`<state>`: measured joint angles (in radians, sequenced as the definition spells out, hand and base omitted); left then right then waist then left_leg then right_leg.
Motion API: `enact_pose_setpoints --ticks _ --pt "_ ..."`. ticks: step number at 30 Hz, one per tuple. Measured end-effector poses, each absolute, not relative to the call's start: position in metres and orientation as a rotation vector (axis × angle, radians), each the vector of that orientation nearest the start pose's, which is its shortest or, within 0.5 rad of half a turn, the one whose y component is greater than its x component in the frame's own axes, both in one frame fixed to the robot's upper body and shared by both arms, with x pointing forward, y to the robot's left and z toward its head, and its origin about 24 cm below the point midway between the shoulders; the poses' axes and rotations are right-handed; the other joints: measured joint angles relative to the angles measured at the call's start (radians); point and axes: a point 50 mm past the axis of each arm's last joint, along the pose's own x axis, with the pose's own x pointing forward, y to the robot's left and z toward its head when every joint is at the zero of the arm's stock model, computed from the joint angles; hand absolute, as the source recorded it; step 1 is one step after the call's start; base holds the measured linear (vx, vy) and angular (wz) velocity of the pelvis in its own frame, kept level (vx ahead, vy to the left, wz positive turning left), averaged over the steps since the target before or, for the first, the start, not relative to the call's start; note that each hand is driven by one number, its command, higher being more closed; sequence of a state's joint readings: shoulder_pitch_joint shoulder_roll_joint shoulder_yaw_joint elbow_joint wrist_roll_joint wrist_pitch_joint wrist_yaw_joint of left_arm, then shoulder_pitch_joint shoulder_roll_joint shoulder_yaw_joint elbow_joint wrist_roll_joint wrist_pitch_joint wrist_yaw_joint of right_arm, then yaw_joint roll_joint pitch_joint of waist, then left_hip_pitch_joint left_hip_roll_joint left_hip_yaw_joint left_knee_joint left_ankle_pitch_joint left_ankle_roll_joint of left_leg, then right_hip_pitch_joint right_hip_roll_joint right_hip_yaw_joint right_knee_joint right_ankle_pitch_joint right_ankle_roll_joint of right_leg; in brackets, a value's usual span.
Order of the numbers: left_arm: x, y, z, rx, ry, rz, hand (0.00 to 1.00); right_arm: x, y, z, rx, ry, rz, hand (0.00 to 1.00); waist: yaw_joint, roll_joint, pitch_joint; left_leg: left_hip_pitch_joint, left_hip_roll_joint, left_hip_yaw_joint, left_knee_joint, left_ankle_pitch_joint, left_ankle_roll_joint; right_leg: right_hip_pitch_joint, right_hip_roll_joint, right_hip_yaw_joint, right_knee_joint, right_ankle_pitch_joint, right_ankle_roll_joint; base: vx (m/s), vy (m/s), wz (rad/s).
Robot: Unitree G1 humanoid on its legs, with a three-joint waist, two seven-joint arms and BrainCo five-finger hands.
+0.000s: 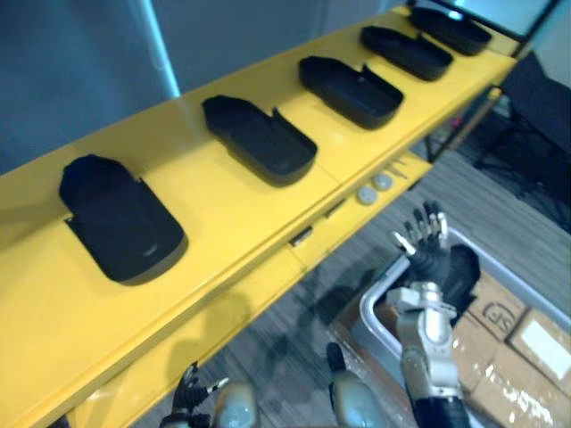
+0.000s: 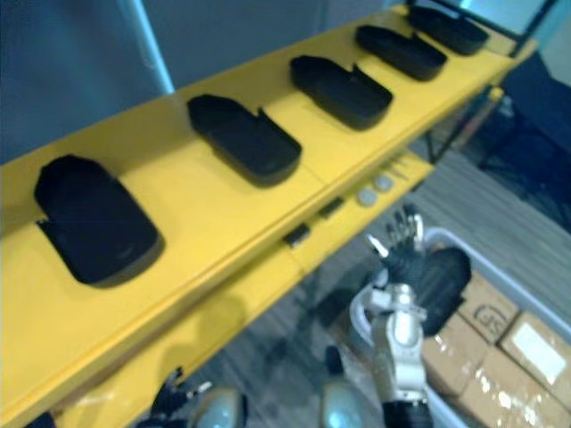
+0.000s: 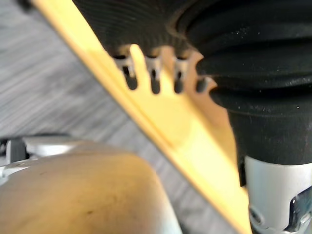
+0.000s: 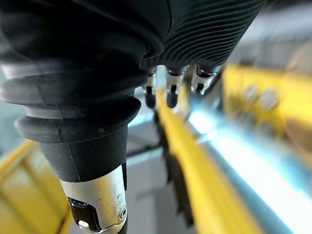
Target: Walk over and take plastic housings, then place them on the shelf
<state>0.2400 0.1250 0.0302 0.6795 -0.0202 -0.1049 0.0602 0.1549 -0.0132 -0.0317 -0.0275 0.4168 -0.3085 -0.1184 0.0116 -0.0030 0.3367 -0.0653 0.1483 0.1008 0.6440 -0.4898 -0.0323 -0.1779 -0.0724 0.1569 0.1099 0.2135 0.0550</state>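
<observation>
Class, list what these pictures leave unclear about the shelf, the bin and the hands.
Shelf: near end cut by the eye views' left edge.
Bin: contents partly hidden by the right hand.
Left hand: cut by the bottom edge.
Two round discs: too small to identify.

Left hand point(image 1: 189, 401) — cropped at bottom edge; bin point(image 1: 368, 308) part-hidden behind right hand point(image 1: 430, 259).
</observation>
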Motion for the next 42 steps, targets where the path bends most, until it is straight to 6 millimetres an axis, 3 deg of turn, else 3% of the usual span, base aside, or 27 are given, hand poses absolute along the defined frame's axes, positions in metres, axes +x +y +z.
enact_pose_setpoints --ticks 2,5,7,8,10,12,13,14,15,16,18,20,21,23,25,28,30,35,42 --pt "0.114 0.210 -0.127 0.109 0.828 0.194 0.00 0.205 -0.182 0.036 0.396 -0.168 -0.254 0.00 0.003 0.002 -0.002 0.022 0.015 0.095 -0.074 0.060 0.018 -0.033 -0.020 -0.186 0.186 -0.105 -0.017 -0.22 0.098 -1.03" --pt "0.112 0.209 -0.129 0.100 0.848 0.206 0.00 0.206 -0.167 0.050 0.401 -0.241 -0.182 0.00 0.009 0.005 -0.016 0.063 0.044 0.192 -0.167 0.130 0.015 -0.021 -0.081 -0.277 0.415 -0.238 -0.058 -0.08 0.021 -0.96" --pt "0.108 0.210 -0.130 0.091 0.862 0.221 0.00 0.206 -0.157 0.052 0.404 -0.244 -0.145 0.00 0.018 0.003 -0.032 0.062 0.071 0.228 -0.182 0.147 -0.003 0.011 -0.133 -0.292 0.520 -0.257 -0.067 -0.06 -0.132 -0.73" --pt "0.104 0.213 -0.131 0.082 0.871 0.241 0.00 0.207 -0.151 0.051 0.414 -0.233 -0.134 0.00 0.021 -0.008 -0.045 0.051 0.084 0.238 -0.181 0.157 -0.019 0.043 -0.159 -0.290 0.523 -0.258 -0.055 -0.04 -0.184 -0.57" --pt "0.099 0.217 -0.133 0.077 0.892 0.264 0.00 0.209 -0.150 0.045 0.415 -0.202 -0.152 0.00 0.025 -0.017 -0.067 0.024 0.077 0.196 -0.207 0.188 -0.021 0.038 -0.131 -0.307 0.441 -0.243 -0.005 -0.04 -0.183 -0.48" --pt "0.084 0.211 -0.140 0.061 0.938 0.265 0.00 0.210 -0.157 0.038 0.392 -0.171 -0.189 0.00 0.030 0.008 -0.087 0.030 0.081 0.172 -0.300 0.247 -0.039 0.066 -0.100 -0.288 0.299 -0.236 0.003 -0.03 -0.194 -0.53" --pt "0.075 0.208 -0.143 0.041 0.962 0.269 0.00 0.212 -0.159 0.036 0.386 -0.159 -0.194 0.00 0.027 0.006 -0.085 0.030 0.078 0.200 -0.322 0.266 -0.064 0.052 -0.112 -0.290 0.291 -0.287 -0.014 -0.07 -0.231 -0.54" --pt "0.069 0.209 -0.144 0.016 0.971 0.291 0.00 0.211 -0.160 0.031 0.380 -0.125 -0.196 0.00 0.030 -0.010 -0.085 0.035 0.065 0.230 -0.313 0.267 -0.072 0.038 -0.122 -0.296 0.280 -0.320 0.032 -0.11 -0.269 -0.82" --pt "0.060 0.211 -0.147 -0.003 0.993 0.313 0.00 0.211 -0.159 0.022 0.369 -0.071 -0.185 0.00 0.036 0.002 -0.099 0.031 0.067 0.245 -0.316 0.271 -0.081 0.051 -0.102 -0.290 0.202 -0.323 0.070 -0.09 -0.197 -0.81" --pt "0.058 0.209 -0.148 -0.016 0.997 0.319 0.00 0.212 -0.159 0.020 0.361 -0.053 -0.174 0.00 0.035 0.008 -0.101 0.028 0.070 0.234 -0.319 0.272 -0.083 0.069 -0.083 -0.289 0.150 -0.319 0.078 -0.05 -0.211 -0.75" --pt "0.053 0.199 -0.152 -0.072 1.006 0.344 0.00 0.217 -0.161 0.014 0.320 -0.007 -0.129 0.00 0.033 0.044 -0.087 0.025 0.076 0.132 -0.328 0.276 -0.076 0.096 -0.028 -0.236 0.029 -0.233 0.069 -0.05 -0.131 -0.95" --pt "0.046 0.197 -0.153 -0.112 1.006 0.388 0.00 0.219 -0.166 0.008 0.282 0.033 -0.095 0.00 0.039 0.049 -0.090 0.034 0.049 0.012 -0.359 0.264 -0.057 0.091 -0.010 -0.170 -0.040 -0.177 0.064 -0.12 -0.004 -1.28" --pt "0.045 0.198 -0.153 -0.121 0.993 0.405 0.00 0.219 -0.169 0.008 0.266 0.035 -0.082 0.00 0.036 0.046 -0.088 0.056 0.038 -0.017 -0.392 0.245 -0.071 0.069 0.008 -0.128 -0.073 -0.160 0.066 -0.10 0.033 -0.95" --pt "0.047 0.199 -0.152 -0.115 0.979 0.407 0.00 0.218 -0.171 0.007 0.265 0.038 -0.092 0.00 0.032 0.039 -0.083 0.063 0.031 0.000 -0.402 0.245 -0.084 0.069 -0.006 -0.140 -0.094 -0.154 0.063 -0.11 0.064 -0.57" --pt "0.050 0.209 -0.150 -0.078 0.965 0.428 0.00 0.212 -0.172 0.002 0.293 0.056 -0.112 0.00 0.029 -0.002 -0.078 0.064 0.012 0.015 -0.401 0.243 -0.087 0.077 -0.039 -0.180 -0.113 -0.110 0.067 -0.12 0.109 -0.19" --pt "0.057 0.214 -0.147 -0.061 0.943 0.430 0.00 0.208 -0.170 -0.001 0.333 0.066 -0.104 0.00 0.028 -0.023 -0.091 0.066 0.003 0.009 -0.402 0.247 -0.094 0.090 -0.050 -0.185 -0.152 -0.082 0.067 -0.01 0.068 0.00" --pt "0.061 0.213 -0.146 -0.063 0.930 0.424 0.00 0.207 -0.169 -0.002 0.340 0.066 -0.097 0.00 0.027 -0.019 -0.092 0.066 0.001 0.005 -0.404 0.249 -0.097 0.097 -0.052 -0.192 -0.166 -0.067 0.077 0.02 0.039 0.09" --pt "0.072 0.204 -0.146 -0.056 0.941 0.360 0.00 0.197 -0.169 -0.008 0.342 0.094 -0.082 0.00 0.017 0.025 -0.117 0.085 0.000 -0.036 -0.481 0.292 -0.109 0.131 -0.059 -0.298 -0.190 -0.050 0.080 0.06 -0.013 0.30" --pt "0.077 0.204 -0.145 0.014 0.939 0.304 0.00 0.202 -0.167 -0.005 0.355 0.074 -0.124 0.00 0.014 0.012 -0.126 0.118 -0.005 -0.030 -0.513 0.309 -0.111 0.150 -0.064 -0.308 -0.191 -0.051 0.079 -0.01 0.004 0.02"
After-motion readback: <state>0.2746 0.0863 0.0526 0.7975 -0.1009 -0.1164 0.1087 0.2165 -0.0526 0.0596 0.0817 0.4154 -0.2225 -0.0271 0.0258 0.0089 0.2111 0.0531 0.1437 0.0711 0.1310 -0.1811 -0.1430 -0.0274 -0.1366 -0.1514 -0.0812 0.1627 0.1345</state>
